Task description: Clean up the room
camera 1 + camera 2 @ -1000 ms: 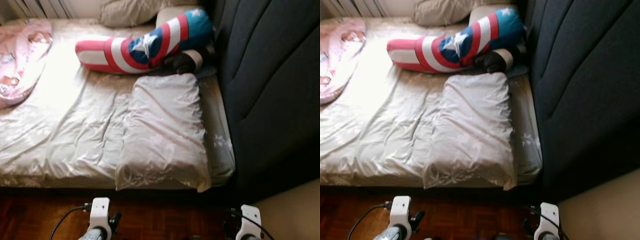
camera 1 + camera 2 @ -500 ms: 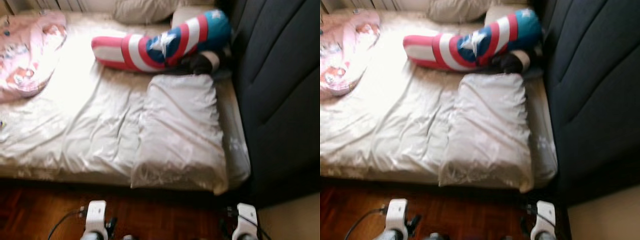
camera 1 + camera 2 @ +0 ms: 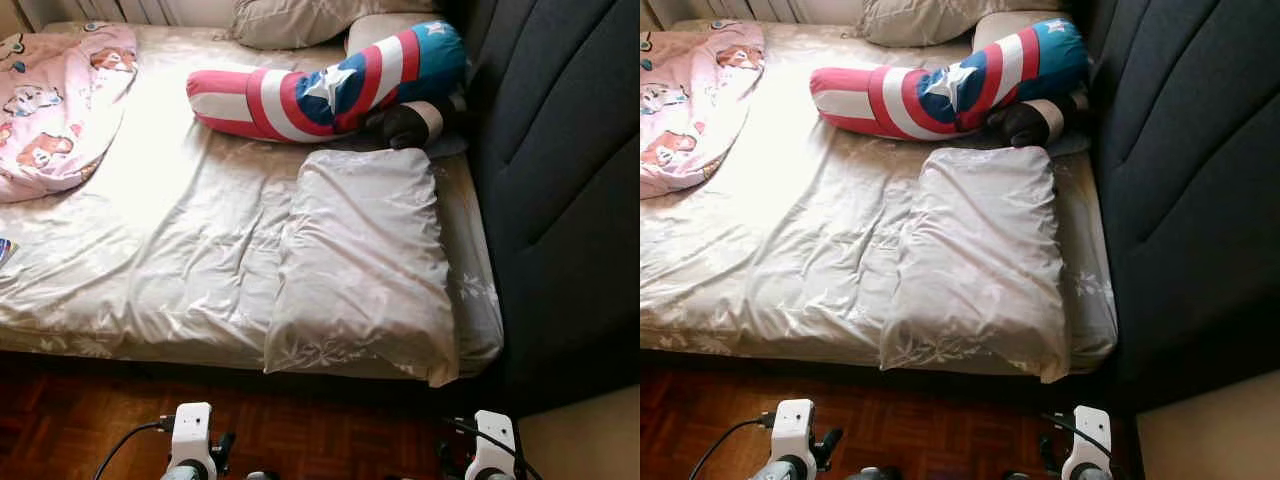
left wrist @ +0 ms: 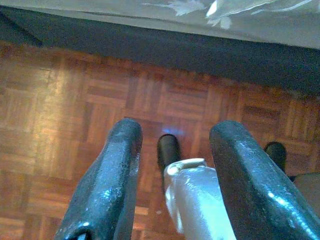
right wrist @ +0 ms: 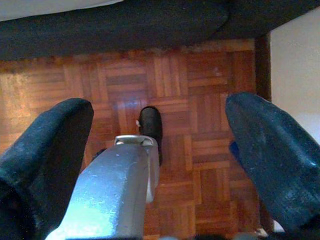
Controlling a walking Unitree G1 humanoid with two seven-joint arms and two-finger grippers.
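A bed (image 3: 170,250) with a crumpled beige sheet lies before me. On it, near the front right, rests a beige pillow (image 3: 360,270). Behind that lies a long cushion (image 3: 320,90) striped red, white and blue with a star, and a dark plush thing (image 3: 405,125) sits at its right end. A pink cartoon-print blanket (image 3: 55,110) is bunched at the back left. Both arms hang low over the parquet. The left gripper (image 4: 177,127) and the right gripper (image 5: 160,105) are open, with nothing between the fingers.
A dark padded headboard (image 3: 560,180) runs along the bed's right side. A second beige pillow (image 3: 290,20) lies at the back. A small colourful item (image 3: 5,250) lies at the sheet's left edge. Parquet floor (image 3: 80,430) lies in front, and a beige wall (image 3: 590,440) at the lower right.
The camera has shifted, so the bed sits further right in the picture and more of the pink blanket shows. Nothing on the bed has moved; both arms still hang.
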